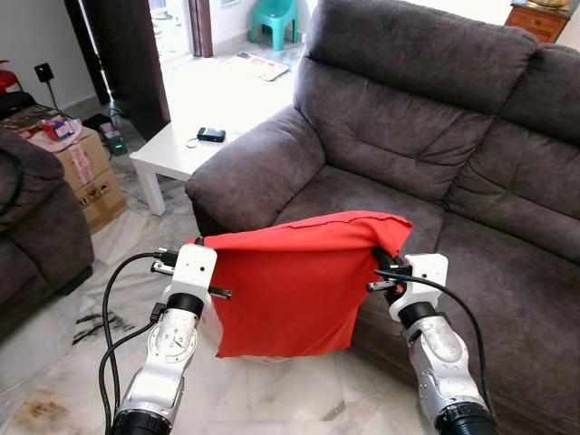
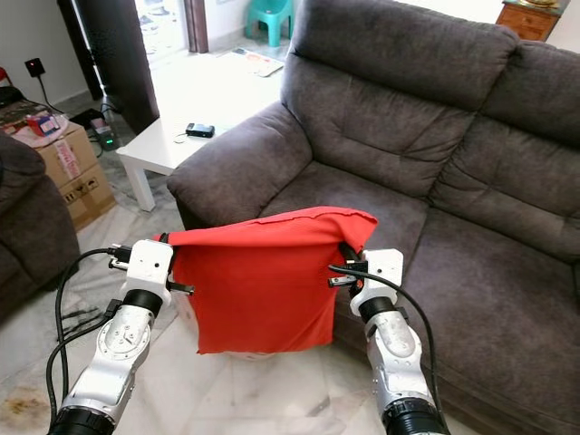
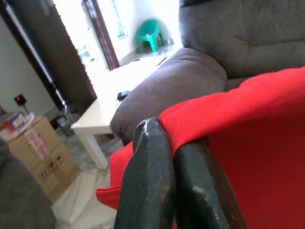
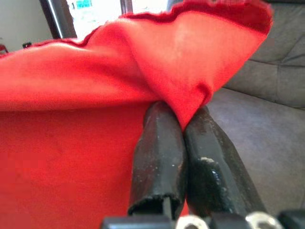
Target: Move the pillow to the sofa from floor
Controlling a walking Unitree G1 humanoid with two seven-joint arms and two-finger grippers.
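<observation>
red pillow hanging between two grippers at the sofa's front edge

the red pillow [image 1: 290,285] is hanging in the air, off the floor, just in front of the dark grey sofa [image 1: 435,136], level with the front edge of its seat. the left gripper [image 3: 172,148] is pinching the pillow's upper corner on the armrest side, its two black fingers clenched on a fold of red cloth. the right gripper [image 4: 183,131] is doing the same at the opposite upper corner, fingers pressed together with fabric bunching over their tips. the pillow is sagging flat like a sheet, and its top edge is folding over toward the seat.

the pillow is covering the sofa's front panel and part of the marble floor [image 1: 272,399] behind it. something pale is peeking out beneath its lower edge, too little to identify. both arms are cut off at the bottom of the head views.

near the armrest a white side table [image 1: 181,149] is carrying a small dark object [image 1: 211,135], too small to identify. a cardboard box [image 1: 86,172] is sitting to the left of the table.
</observation>
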